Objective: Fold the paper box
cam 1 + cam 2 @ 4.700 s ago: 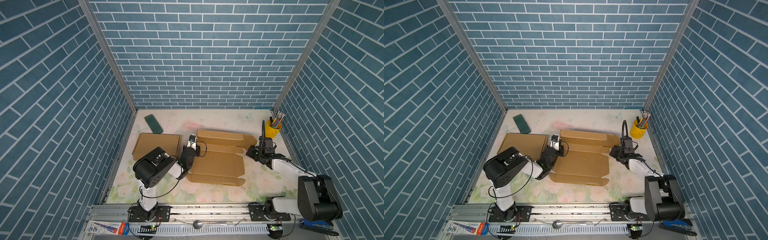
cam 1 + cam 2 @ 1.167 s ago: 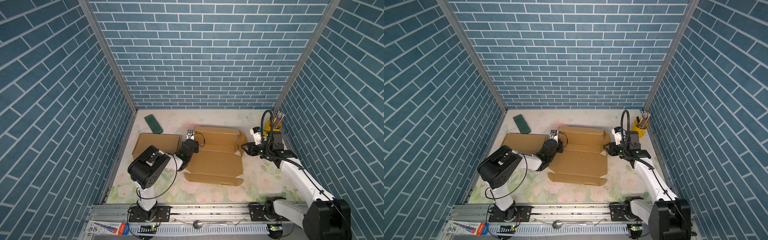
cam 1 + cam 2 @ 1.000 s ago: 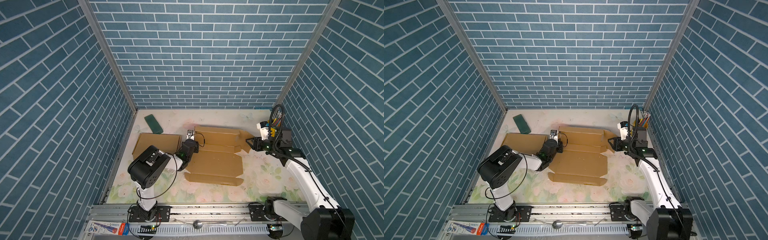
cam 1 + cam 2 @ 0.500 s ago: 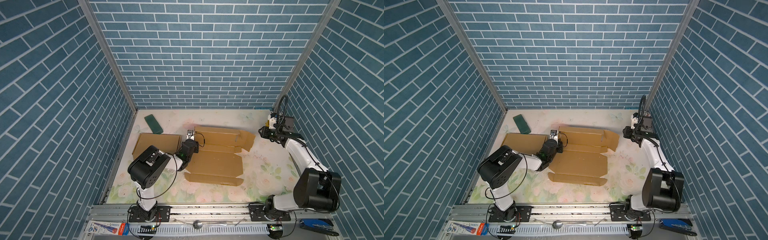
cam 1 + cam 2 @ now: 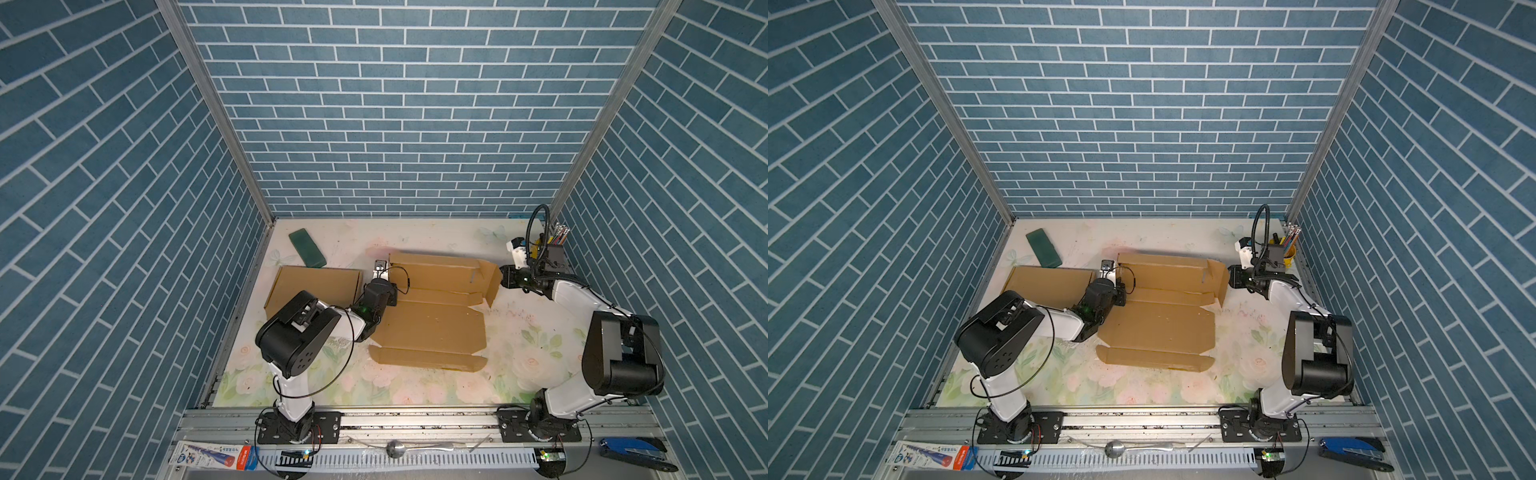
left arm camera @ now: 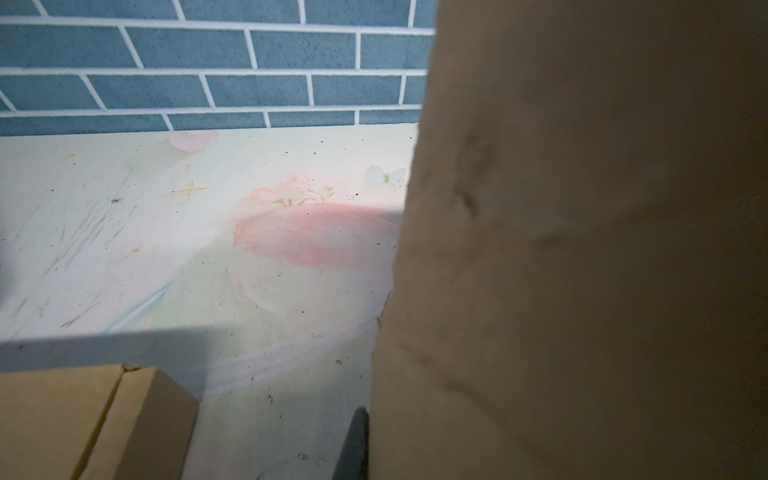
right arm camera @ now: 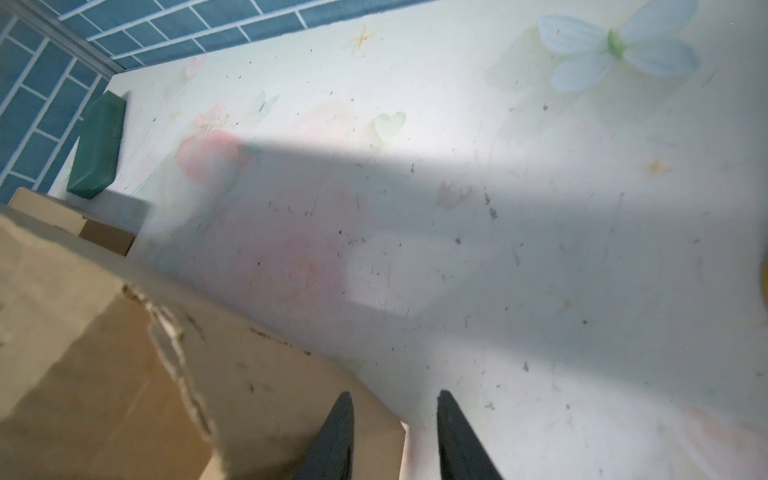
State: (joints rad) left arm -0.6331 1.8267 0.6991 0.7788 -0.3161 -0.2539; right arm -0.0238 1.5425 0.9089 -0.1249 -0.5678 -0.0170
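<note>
Right wrist view: right hand point(image 7: 395, 401), fingers apart, corner of raised end flap point(image 7: 291, 395) showing in gap. Paper box point(image 5: 432, 328) lies unfolded on tabletop point(image 5: 519, 353); left hand point(image 5: 384, 272) pinched shut on its back-left edge. Risk: flap slips out (shallow bite) or tears along ragged crease.

The gripper point(image 7: 395, 436) shows two dark fingers point(image 7: 338, 440) parted, with a ragged corner of the paper box point(image 7: 104, 395) in the gap. At its eleven o'clock, across the floral bench point(image 7: 540, 249), a green block point(image 7: 97, 145) lies near another cardboard box point(image 7: 95, 235).
</note>
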